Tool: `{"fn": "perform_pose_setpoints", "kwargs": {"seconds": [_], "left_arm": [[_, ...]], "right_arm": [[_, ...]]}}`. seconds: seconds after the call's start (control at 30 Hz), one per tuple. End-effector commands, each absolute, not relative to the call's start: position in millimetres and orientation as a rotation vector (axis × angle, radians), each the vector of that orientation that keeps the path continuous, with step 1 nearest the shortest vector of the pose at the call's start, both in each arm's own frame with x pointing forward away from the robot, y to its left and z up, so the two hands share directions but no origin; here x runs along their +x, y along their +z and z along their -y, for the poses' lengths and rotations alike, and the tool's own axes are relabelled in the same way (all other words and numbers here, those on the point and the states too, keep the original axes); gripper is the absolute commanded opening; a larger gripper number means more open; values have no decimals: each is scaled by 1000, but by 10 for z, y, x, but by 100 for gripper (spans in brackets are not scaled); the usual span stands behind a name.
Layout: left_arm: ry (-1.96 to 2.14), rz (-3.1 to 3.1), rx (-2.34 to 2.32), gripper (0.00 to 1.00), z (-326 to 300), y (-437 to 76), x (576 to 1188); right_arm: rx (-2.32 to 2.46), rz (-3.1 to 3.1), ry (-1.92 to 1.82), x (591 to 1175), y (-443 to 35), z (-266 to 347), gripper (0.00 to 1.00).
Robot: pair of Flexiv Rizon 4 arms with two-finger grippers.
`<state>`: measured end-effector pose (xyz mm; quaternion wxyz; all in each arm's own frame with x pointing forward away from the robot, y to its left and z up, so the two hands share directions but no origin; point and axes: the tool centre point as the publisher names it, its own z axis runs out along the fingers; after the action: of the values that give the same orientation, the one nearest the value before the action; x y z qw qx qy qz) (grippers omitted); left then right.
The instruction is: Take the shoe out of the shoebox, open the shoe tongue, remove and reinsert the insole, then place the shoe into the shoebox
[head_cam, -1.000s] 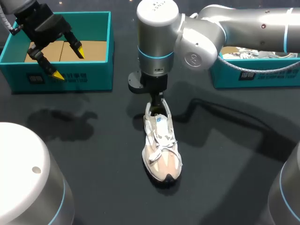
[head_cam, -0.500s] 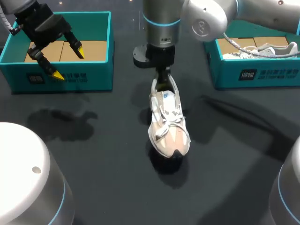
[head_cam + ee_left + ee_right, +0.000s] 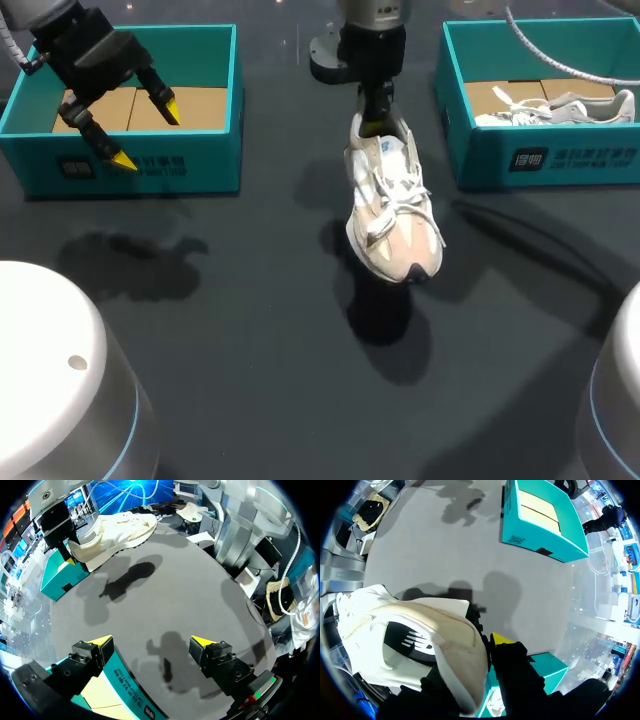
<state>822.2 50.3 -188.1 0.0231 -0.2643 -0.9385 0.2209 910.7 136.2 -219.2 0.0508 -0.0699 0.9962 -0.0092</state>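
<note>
One white-and-beige sneaker, long axis far-to-near, toe toward us, heel gripped in our right claw. Two teal cardboard shoeboxes, one holding another white sneaker. Our left claw open.

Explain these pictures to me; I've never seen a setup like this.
It is a robot with two arms, each ending in a two-fingered hand with yellow tips. The wide picture looks down from above the dark table; the two round ones come from cameras on the wrists. The right hand grips a pale shoe by its heel, held above the table. The left hand hangs open and empty over a teal shoebox. A second shoebox holds a white shoe.
</note>
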Motion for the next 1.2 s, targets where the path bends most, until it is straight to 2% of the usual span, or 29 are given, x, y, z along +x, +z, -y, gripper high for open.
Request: {"fn": "perform_pose_setpoints", "kwargs": {"seconds": [0.03, 0.73, 1.2], "left_arm": [[680, 2904, -820, 100, -502, -1880, 8228], [680, 2904, -820, 100, -502, -1880, 8228], [680, 2904, -820, 100, -502, -1880, 8228]], "right_arm": [[-223, -3044, -27, 9213, -2042, -1257, 0], [-194, -3038, -25, 9288, -2008, -1244, 0], [-361, -2965, -186, 9862, -1302, -703, 0]]}}
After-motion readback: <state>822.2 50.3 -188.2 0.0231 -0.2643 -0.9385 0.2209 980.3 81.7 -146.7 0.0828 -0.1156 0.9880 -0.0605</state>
